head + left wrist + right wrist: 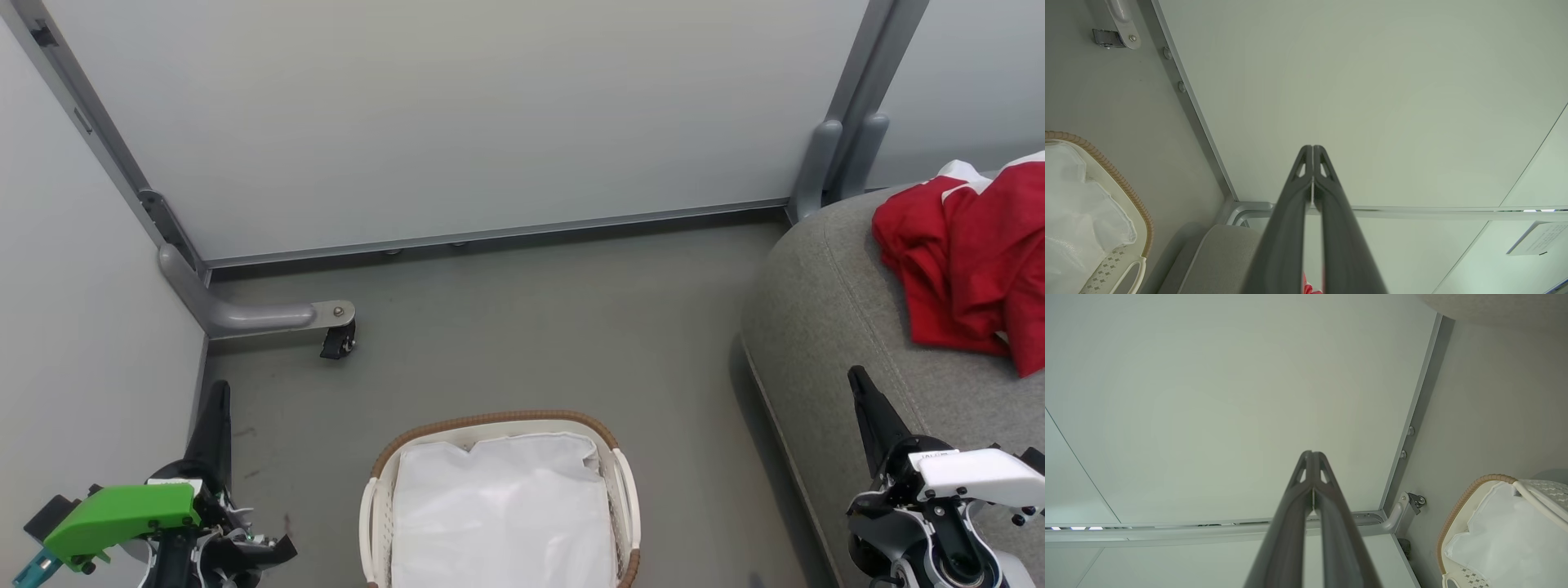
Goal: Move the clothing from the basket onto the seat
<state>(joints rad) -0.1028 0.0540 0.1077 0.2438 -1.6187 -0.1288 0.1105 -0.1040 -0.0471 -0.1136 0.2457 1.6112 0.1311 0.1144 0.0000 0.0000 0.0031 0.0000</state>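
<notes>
The red clothing (pixel 971 261) with white trim lies bunched on the grey seat (pixel 824 310) at the right; a sliver of red clothing (pixel 1308 288) shows between the left fingers at the bottom edge. The white basket (pixel 624 490) with its brown rim stands on the floor at bottom centre, holding just its white liner (pixel 502 514); the basket (pixel 1122 192) and basket (pixel 1457 510) show at the edges of both wrist views. My left gripper (pixel 219 392) points up at lower left, shut and empty; left gripper (pixel 1312 149) tips meet. My right gripper (pixel 856 377) sits over the seat's front edge, shut and empty; right gripper (pixel 1312 454) tips meet.
Grey partition panels (pixel 457 114) close off the back and left side. A partition foot with a black caster (pixel 337 339) juts onto the floor at the left. Open grey floor (pixel 555 327) lies between the basket, the panels and the seat.
</notes>
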